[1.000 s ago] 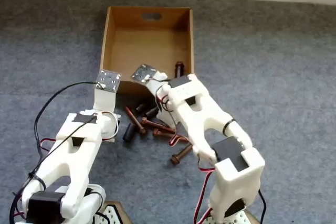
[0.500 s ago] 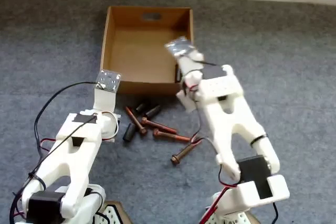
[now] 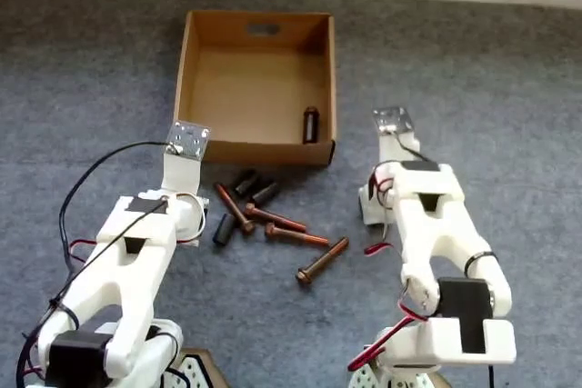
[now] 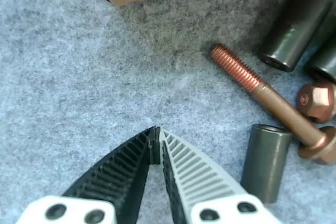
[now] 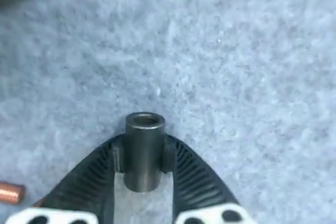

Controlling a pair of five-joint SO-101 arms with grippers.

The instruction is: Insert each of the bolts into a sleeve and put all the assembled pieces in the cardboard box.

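Two white arms stand at the near side of the grey carpet. In the left wrist view we see the left gripper with its jaws pressed together and nothing between them. It hangs just above the carpet, near the front left corner of the cardboard box. The right gripper is closed around a dark sleeve. The open end of this sleeve sticks out past the fingertips. This gripper is over the carpet, to the right of the box and apart from it.

Between the two arms, four copper bolts lie loose on the carpet in front of the box. Three more dark sleeves lie near them: one is close to the left arm, and two are just before the front wall of the box. Near the left gripper, one bolt lies aslant with its head just beside a short sleeve.

Farther away, the box is open at the top. One dark cylinder rests inside it, by the right wall near the front corner. We cannot tell if a bolt is in it.
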